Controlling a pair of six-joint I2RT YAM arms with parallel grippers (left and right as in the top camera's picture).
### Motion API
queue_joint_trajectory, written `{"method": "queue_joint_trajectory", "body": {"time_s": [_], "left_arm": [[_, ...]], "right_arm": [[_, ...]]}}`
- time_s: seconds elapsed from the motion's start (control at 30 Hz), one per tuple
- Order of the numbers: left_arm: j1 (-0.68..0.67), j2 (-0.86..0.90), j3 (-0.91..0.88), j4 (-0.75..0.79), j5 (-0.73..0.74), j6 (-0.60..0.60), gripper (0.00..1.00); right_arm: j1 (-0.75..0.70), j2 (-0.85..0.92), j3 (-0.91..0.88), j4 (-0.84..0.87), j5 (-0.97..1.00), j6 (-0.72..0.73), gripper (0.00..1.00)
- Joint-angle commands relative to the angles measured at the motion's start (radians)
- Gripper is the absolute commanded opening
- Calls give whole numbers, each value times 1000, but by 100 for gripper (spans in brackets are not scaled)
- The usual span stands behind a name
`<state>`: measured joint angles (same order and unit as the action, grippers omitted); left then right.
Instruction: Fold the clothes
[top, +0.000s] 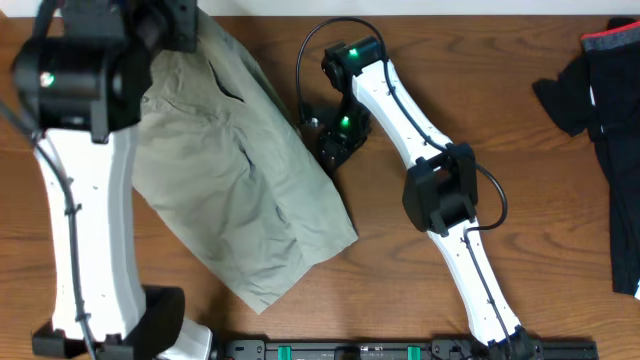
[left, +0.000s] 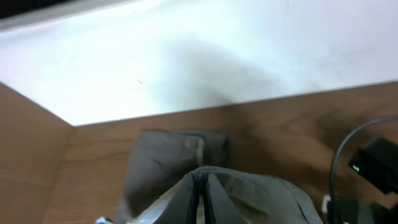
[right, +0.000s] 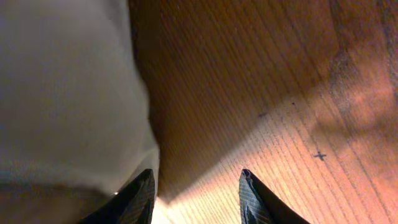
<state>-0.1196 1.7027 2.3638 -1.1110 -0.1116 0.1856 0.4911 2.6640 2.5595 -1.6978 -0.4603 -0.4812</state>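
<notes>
Wood table (top: 520, 100): L end effector (left: 200, 182) pinches khaki trousers (top: 230, 190), R end effector (right: 196, 177) parted.

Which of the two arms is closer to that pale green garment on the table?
Left. The left fingers are shut on the pale green garment at its far edge. The right fingers stand open just beside its right edge, over the table.

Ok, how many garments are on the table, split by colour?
khaki-green garment: 1
dark garment, partly cut off at the right edge: 1
Total: 2
</notes>
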Motion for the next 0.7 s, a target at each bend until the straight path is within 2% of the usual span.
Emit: {"method": "queue_joint_trajectory", "body": {"time_s": [0.0,0.2,0.37,0.43,0.53,0.67], "left_arm": [[2,-39,11,18,-48,17,6],[2,-50,11,22,-113,16,6],[2,-50,11,51,-259,16,6],[2,-50,11,58,-275,16,6],[1,-50,11,56,-275,16,6],[0,-50,11,55,-267,12,6]], "right_arm": [[3,-9,2,0,0,-33,43],[-15,-9,2,0,1,-48,43],[-39,-9,2,0,-37,-105,43],[-51,-9,2,4,-85,-127,43],[-69,-14,16,0,-171,-127,53],[-95,-104,27,-1,-152,-113,61]]}}
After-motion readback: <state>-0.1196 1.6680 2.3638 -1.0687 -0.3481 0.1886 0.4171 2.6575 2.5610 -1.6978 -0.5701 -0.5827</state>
